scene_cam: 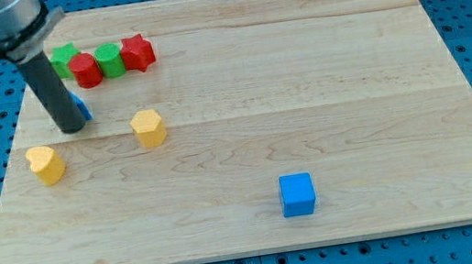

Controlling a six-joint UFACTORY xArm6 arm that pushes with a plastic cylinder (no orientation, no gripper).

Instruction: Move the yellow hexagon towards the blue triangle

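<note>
The yellow hexagon (pixel 149 127) sits left of the board's middle. The blue triangle (pixel 80 106) lies up and to the left of it, mostly hidden behind my rod; only a blue edge shows. My tip (pixel 73 129) rests on the board just in front of the blue triangle, to the left of the yellow hexagon and apart from it.
A yellow heart-like block (pixel 45 164) lies near the left edge. A row at the top left holds a green star (pixel 65 58), a red round block (pixel 87 70), a green block (pixel 109 60) and a red star (pixel 138 52). A blue cube (pixel 298 195) sits at the bottom middle.
</note>
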